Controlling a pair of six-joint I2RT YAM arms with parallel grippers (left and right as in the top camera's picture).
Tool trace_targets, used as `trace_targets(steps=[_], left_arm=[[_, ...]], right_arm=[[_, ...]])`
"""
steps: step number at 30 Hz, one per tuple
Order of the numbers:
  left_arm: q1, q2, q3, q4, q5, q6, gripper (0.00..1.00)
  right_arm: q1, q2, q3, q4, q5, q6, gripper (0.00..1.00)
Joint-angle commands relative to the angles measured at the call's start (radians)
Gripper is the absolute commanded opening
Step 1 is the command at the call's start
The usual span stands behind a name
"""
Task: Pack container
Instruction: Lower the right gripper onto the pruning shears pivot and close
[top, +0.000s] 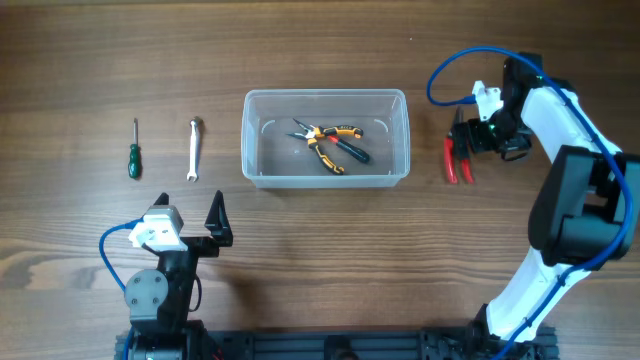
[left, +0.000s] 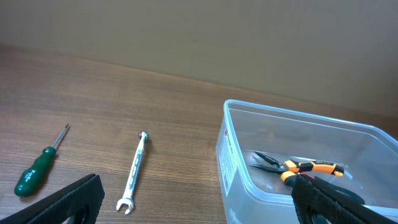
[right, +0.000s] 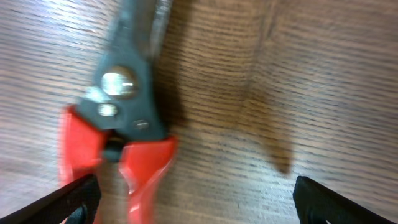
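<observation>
My right tool (top: 466, 132) is standing wide open. In the right wrist view its two fingers (right: 68, 200) are showing at the bottom corners, far apart, and are gripping nothing. The red-handled cutters (right: 127, 118) are lying flat on the desk (top: 80, 290) directly beneath this tool, between the fingers but closer to the left-hand one. The handles are pointing back toward the tool and the dark jaws are pointing away from it. This view is blurred, so I cannot tell whether the left-hand finger is touching the red handle. In the overhead view the cutters (top: 458, 160) are lying just beside the container.

My left tool (top: 190, 212) is also standing wide open and is holding nothing. It is hanging above bare desk.

The container (top: 325, 96) is sitting on the desk ahead of my left tool and to its right, and beside my right tool. In the left wrist view its near corner (left: 227, 146) is facing the left tool. The orange-handled pliers (top: 335, 142) are lying on its floor.

A wrench (left: 134, 173) is lying ahead of my left tool, near the middle of its opening. A green-handled screwdriver (left: 34, 171) is lying ahead of it and to the left. Both are resting on the desk outside the container.
</observation>
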Motion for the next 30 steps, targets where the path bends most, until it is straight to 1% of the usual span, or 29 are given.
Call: trace_targets(steps=[1,22,30], left_arm=[[0.007,-0.007,-0.006,0.0,-0.002,-0.013,1.0],[0.007,-0.007,-0.006,0.001,-0.002,-0.013,1.0],[0.007,-0.007,-0.006,0.0,-0.002,-0.013,1.0]], right_arm=[[0.001,0.048,-0.006,-0.004,0.012,0.011,1.0],[-0.001,0.069,-0.006,0.009,0.026,0.011,1.0],[-0.001,0.07,-0.006,0.005,0.066,0.01,1.0]])
